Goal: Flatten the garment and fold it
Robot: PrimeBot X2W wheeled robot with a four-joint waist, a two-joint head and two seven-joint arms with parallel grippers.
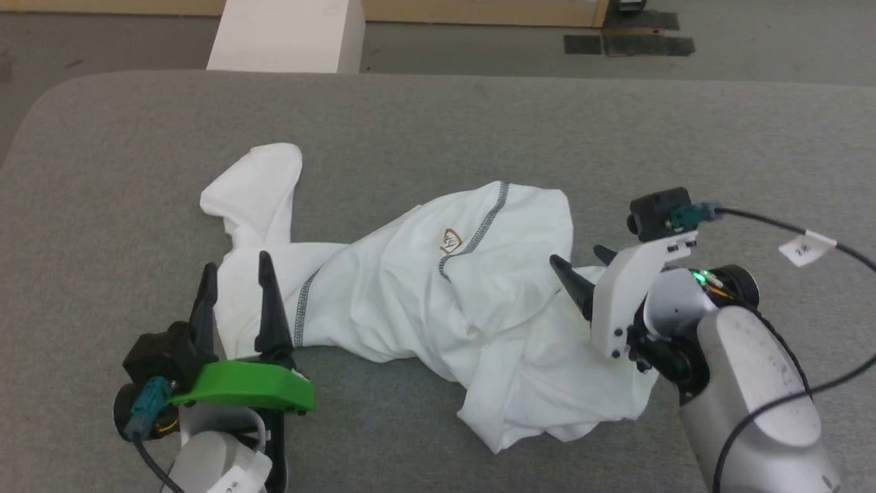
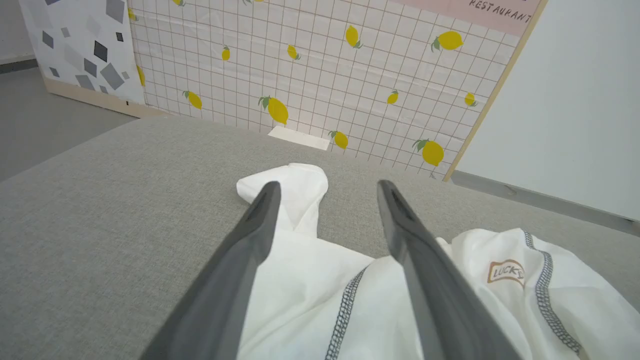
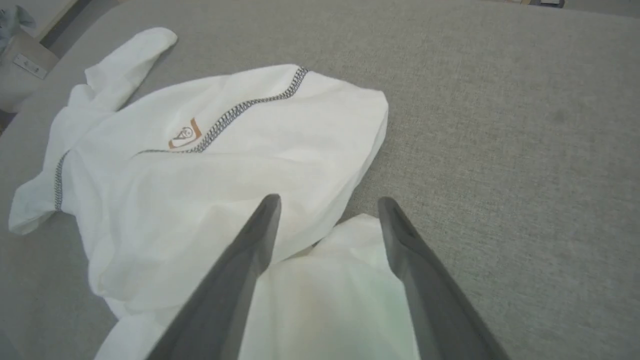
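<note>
Spread, empty: left pincer (image 1: 236, 263) over the shirt's (image 1: 424, 287) sleeve end, right pincer (image 1: 575, 257) at its bunched far side. Shirt crumpled mid-desk (image 1: 438, 116). Best to pinch single-layer edges low, then pull apart evenly.

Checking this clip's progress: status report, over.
Left gripper open over sleeve side; right gripper open at opposite end. Garment crumpled on grey table, unfolded. White box beyond table, not obstructing.
</note>
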